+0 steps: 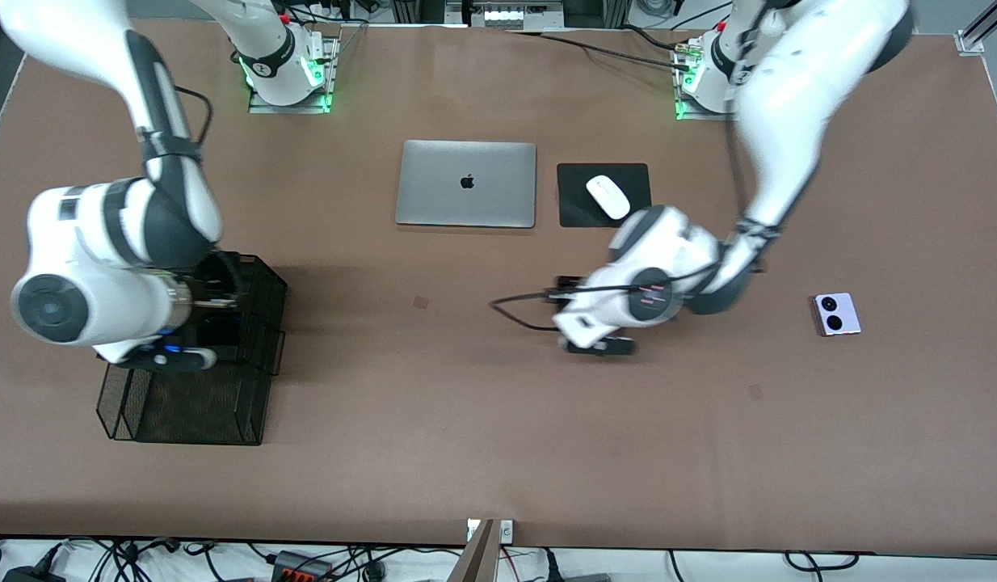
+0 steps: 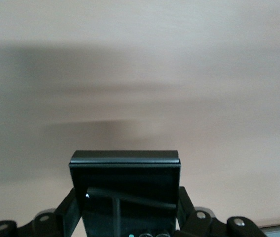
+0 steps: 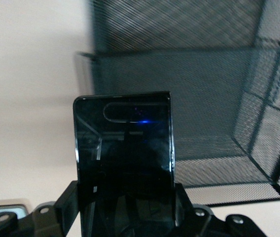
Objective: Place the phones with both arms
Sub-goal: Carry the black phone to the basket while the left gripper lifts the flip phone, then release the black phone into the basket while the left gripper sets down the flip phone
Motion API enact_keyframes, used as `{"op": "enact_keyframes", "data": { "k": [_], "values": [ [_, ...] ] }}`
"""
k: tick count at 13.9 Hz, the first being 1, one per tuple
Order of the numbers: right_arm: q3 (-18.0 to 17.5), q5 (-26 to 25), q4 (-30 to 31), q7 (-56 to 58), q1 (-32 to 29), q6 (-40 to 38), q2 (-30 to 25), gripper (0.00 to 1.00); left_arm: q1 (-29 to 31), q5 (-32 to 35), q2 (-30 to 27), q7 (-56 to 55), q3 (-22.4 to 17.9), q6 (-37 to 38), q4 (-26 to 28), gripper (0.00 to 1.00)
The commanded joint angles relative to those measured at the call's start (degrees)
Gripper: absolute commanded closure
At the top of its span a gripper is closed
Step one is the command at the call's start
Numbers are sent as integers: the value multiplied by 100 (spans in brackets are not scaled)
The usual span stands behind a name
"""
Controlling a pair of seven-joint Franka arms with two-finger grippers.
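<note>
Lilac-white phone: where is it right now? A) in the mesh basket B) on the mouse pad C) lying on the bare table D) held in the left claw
C: the lilac-white phone lies flat on the table, with no claw touching it.

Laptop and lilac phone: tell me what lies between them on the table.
In the front view, the black mouse pad with the white mouse lies beside the laptop; closer to the lilac phone, the left arm crosses above the table.
</note>
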State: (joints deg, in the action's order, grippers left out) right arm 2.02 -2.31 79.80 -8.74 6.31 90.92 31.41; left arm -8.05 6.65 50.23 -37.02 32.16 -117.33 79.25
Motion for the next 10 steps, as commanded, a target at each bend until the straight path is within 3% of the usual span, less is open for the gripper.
{"op": "enact_keyframes", "data": {
  "k": [1,6,8,9,10],
  "values": [
    [-123,-24,624,126,-271,-12,-425,76,-555,-67,469,-402,-43,-630,-419,68],
    [-123,-15,739,127,-359,303,-294,76,-1312,-67,865,-825,-52,-1520,-419,68],
    [-131,-6,739,109,-333,557,-206,76,-1392,-50,971,-816,-60,-1565,-401,61],
    [-140,3,739,109,-333,707,-154,76,-1401,-24,1014,-773,-60,-1565,-401,22],
    [-149,11,739,118,-341,795,-118,75,-1418,11,971,-746,-69,-1565,-410,0]
  ]
}}
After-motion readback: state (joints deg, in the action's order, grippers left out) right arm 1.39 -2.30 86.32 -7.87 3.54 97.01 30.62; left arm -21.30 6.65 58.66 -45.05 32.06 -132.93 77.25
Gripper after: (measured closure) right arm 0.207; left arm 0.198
